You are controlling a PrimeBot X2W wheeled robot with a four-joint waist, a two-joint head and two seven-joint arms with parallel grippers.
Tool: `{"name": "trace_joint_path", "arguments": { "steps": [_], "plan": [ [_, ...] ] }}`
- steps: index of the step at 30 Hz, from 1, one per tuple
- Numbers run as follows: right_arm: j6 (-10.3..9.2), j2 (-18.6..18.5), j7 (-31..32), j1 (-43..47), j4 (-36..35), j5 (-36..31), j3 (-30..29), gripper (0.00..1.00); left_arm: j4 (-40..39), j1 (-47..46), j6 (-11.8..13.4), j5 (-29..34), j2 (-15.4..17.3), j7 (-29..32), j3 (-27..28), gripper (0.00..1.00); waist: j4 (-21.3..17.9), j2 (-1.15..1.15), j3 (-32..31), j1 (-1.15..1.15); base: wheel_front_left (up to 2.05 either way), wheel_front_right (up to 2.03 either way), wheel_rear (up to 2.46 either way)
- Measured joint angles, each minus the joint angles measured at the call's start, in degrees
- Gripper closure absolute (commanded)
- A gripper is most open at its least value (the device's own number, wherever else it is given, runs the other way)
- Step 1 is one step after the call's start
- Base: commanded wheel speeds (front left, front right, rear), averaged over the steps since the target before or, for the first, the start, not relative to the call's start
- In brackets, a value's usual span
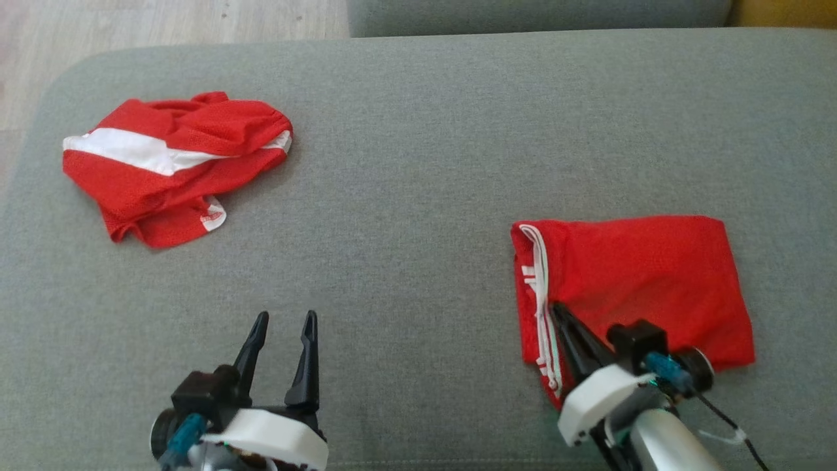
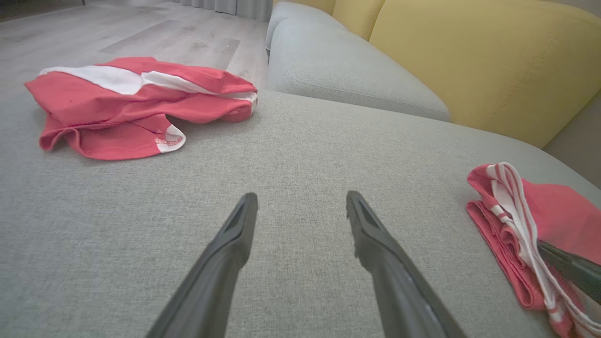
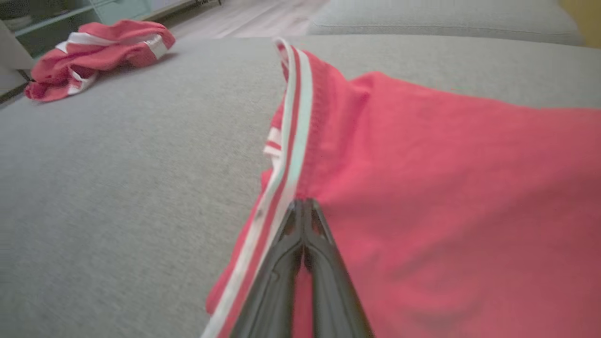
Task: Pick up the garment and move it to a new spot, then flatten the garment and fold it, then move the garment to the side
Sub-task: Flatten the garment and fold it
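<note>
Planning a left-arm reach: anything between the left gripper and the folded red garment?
Nothing: only bare grey cushion lies between the left gripper and the folded red garment, as the head and left wrist views show.

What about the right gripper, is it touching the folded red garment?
Touching: right wrist view shows the right gripper shut on the folded red garment.

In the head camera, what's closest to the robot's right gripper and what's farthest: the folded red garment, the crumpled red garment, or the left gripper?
1. folded red garment: lower right, the right gripper is shut on its striped edge.
2. left gripper: lower left, open.
3. crumpled red garment: far upper left.
</note>
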Motion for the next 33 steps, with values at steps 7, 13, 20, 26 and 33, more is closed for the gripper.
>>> {"name": "trace_joint_path", "arguments": {
  "steps": [7, 13, 20, 26, 33],
  "plan": [
    [0.00, -0.1, 0.2, -2.4, 3.1, 3.2, 6.2, 1.00, 0.1, 0.0, 0.0, 0.0, 0.0, 0.0, 0.3, 0.00, 0.4, 0.00, -0.9, 0.00, 0.00, 0.00, 0.00],
    [0.00, -0.1, -1.9, -2.4, 1.6, 4.2, 4.4, 1.00, 0.2, 0.0, 0.0, 0.0, 0.0, 0.0, 0.8, 0.00, 0.1, 0.00, -2.2, 0.00, 0.00, 0.00, 0.00],
    [0.00, -0.1, -4.0, 1.7, -8.8, -0.8, -10.8, 0.00, 1.9, 0.5, -1.1, 1.7, 0.0, 0.0, 2.9, 0.00, -1.0, 0.00, -5.8, 0.00, 0.00, 0.00, 0.00],
    [0.00, -0.3, -4.4, 8.2, -13.8, -3.1, -17.5, 0.00, 3.0, 3.6, -2.6, 3.2, -0.1, 0.0, 4.7, 0.00, -2.0, 0.00, -8.4, 0.00, 0.00, 0.00, 0.00],
    [0.00, -2.5, -4.4, 11.9, -15.5, -0.1, -18.6, 0.00, 2.9, 4.3, -2.5, 4.1, -0.1, 0.0, 8.6, 0.00, -1.1, 0.00, -9.7, 0.00, 0.00, 0.00, 0.00]
  ]
}}
